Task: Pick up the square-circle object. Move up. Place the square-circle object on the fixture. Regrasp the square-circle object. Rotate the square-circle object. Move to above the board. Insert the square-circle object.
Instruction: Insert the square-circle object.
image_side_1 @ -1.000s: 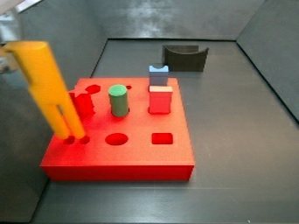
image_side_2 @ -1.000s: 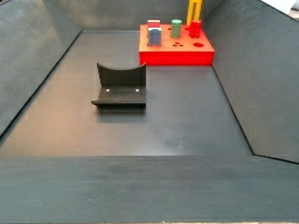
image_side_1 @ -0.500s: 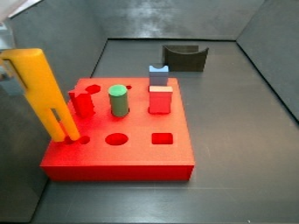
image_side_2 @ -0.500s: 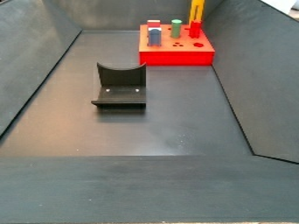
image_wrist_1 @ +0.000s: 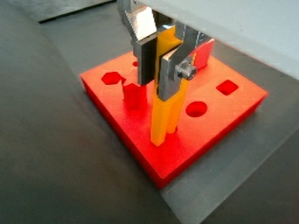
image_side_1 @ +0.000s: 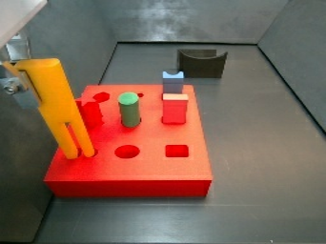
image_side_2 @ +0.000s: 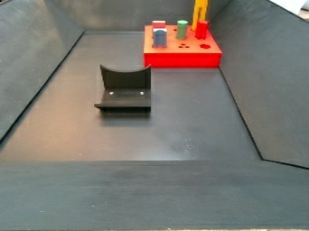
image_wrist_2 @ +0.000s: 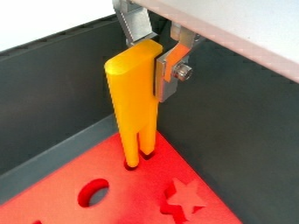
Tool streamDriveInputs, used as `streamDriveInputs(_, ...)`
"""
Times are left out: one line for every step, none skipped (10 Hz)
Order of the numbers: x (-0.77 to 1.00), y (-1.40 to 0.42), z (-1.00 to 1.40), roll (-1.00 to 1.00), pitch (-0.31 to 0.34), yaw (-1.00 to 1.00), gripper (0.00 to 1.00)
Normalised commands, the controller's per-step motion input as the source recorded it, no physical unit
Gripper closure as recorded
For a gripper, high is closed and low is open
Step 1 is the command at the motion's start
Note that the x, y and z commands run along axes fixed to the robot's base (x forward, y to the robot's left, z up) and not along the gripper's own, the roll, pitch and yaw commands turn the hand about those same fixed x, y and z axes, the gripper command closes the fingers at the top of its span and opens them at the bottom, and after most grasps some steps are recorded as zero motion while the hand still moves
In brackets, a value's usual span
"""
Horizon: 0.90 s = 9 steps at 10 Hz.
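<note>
In a wrist view, the hand (image_wrist_1: 165,54) hangs over the red board (image_wrist_1: 181,147), its two silver fingers (image_wrist_1: 142,48) clamped on the upper part of the single yellow-orange square-circle object (image_wrist_1: 166,96). The rod stands upright with its forked lower end at the board's top face, near one corner. Three shaped holes show in the board here, and a short red peg (image_wrist_1: 135,96) stands just beside the rod.

In the other wrist view, the hand (image_wrist_2: 156,61) grips the square-circle object (image_wrist_2: 135,103) by its top; a slot splits the rod's lower end into two legs, and these meet the board (image_wrist_2: 87,186) close to its corner. One round hole shows, and one red peg with a star-like top.

In a side view, the square-circle object (image_side_1: 57,104) rises taller than every peg at the left edge of the board (image_side_1: 128,172), with only a sliver of the hand (image_side_1: 11,71) in frame. On the board stand a red peg, one green cylinder (image_side_1: 129,109), one red square peg (image_side_1: 174,107) and one blue-grey block (image_side_1: 173,81); two empty holes lie in front. One dark fixture (image_side_1: 201,62) sits well apart on the floor behind.

In the remaining side view, the fixture (image_side_2: 123,88) is in the foreground and the board (image_side_2: 182,50) far behind, the rod (image_side_2: 201,13) upright at its right end.
</note>
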Motion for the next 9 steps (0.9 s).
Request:
streamDriveInputs(0.00, -0.15, -0.30, 0.00, -0.080, -0.87, 1.00)
streamDriveInputs(0.00, -0.08, -0.31, -0.01, -0.084, -0.99, 1.00)
streamDriveInputs(0.01, 0.01, -0.23, 0.00, -0.087, -0.76, 1.00)
streamDriveInputs(-0.01, 0.15, -0.16, -0.01, -0.001, -0.20, 1.00)
streamDriveInputs(-0.16, 0.17, -0.17, -0.01, -0.001, 0.00, 1.00)
streamDriveInputs(-0.02, 0.22, -0.21, -0.04, 0.000, 0.01, 1.00)
streamDriveInputs(0.00, 0.20, -0.27, -0.05, -0.020, 0.05, 1.00)
streamDriveInputs(0.00, 0.17, -0.30, -0.07, -0.017, 0.07, 1.00)
streamDriveInputs(0.03, 0.03, -0.30, -0.07, -0.066, 0.00, 1.00)
